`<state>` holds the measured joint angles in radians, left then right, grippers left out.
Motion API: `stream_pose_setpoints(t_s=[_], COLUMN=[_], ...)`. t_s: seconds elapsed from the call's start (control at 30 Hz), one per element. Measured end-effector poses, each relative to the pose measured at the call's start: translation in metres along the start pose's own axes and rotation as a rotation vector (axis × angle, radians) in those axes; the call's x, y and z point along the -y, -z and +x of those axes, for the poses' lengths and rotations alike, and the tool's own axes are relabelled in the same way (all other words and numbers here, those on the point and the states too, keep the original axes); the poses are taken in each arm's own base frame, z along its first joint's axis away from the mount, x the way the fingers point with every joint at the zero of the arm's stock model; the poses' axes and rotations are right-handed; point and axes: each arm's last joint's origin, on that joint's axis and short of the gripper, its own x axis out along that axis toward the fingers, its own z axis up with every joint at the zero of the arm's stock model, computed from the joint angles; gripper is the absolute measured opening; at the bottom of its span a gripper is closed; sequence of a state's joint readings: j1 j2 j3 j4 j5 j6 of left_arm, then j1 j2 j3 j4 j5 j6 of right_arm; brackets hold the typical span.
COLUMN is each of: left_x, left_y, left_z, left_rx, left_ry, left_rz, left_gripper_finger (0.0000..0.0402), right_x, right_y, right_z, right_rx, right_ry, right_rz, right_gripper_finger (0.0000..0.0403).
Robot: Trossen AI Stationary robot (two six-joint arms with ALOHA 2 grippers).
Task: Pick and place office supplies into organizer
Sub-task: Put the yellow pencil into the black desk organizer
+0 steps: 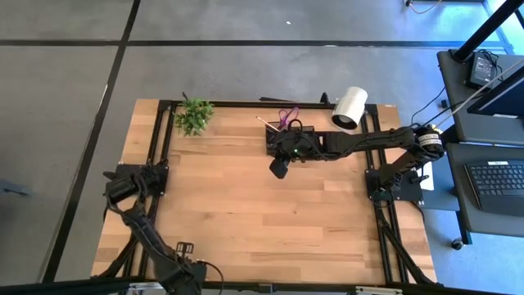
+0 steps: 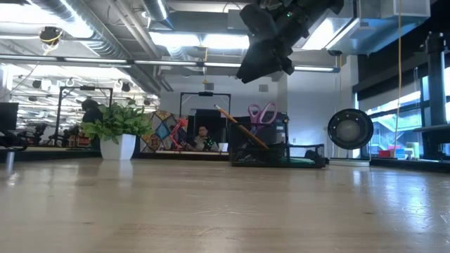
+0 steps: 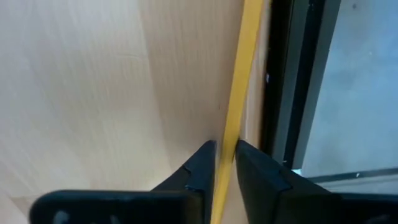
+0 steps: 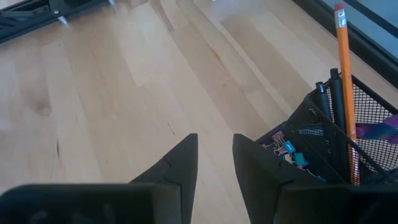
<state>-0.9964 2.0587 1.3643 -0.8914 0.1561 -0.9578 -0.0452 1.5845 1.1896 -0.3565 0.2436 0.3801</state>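
The left gripper point(image 3: 225, 163), at the table's near left corner, is closing on a yellow wooden pencil point(image 3: 239, 93). The right gripper point(image 4: 214, 160) hovers parted and empty beside the black mesh organizer point(image 1: 288, 135) at the far edge.

Worktop point(image 1: 246, 213) centre, near half open. Far edge crowded: plant point(image 1: 194, 115), organizer point(image 1: 286, 135), white cylinder point(image 1: 350, 108). Right arm point(image 1: 360, 141) spans above organizer.

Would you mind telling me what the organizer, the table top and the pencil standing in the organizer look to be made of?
Organizer: apparently black wire mesh, probably metal; a fine grid shows in its wall, matte.
Table top: light wood or wood-look laminate; plank seams and grain show, with a soft sheen.
Pencil: likely painted wood, glossy orange, with a pinkish eraser end.
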Motion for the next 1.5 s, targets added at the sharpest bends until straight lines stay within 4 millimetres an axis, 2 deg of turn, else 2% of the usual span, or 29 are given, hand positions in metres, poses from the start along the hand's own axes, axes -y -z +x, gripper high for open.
stream_pose_setpoints(t_s=[0.27, 0.53, 0.93, 1.2, 1.5], left_x=[-0.017, -0.035, -0.057, -0.066, -0.081], left_y=[-0.015, -0.028, -0.038, -0.042, -0.039], left_z=[-0.002, -0.006, -0.009, -0.011, -0.029], left_rx=[-0.03, 0.011, 0.167, 0.208, 0.331], left_ry=[-0.029, -0.128, -0.463, -0.589, -0.819], left_rz=[0.0, 0.048, 0.139, 0.213, 0.122], left_gripper_finger=[0.0025, 0.0021, 0.0019, 0.0019, 0.0019], right_x=[0.0, 0.0, 0.001, 0.0, 0.005], right_y=[0.0, 0.0, 0.001, 0.001, -0.001], right_z=[0.0, 0.0, 0.0, 0.0, 0.002], right_rx=[0.001, 0.0, -0.008, -0.009, -0.083], right_ry=[0.003, 0.003, 0.006, 0.003, -0.124], right_rz=[0.0, 0.0, 0.014, 0.063, 0.274], right_gripper_finger=[0.0106, 0.0106, 0.0106, 0.0106, 0.0106])
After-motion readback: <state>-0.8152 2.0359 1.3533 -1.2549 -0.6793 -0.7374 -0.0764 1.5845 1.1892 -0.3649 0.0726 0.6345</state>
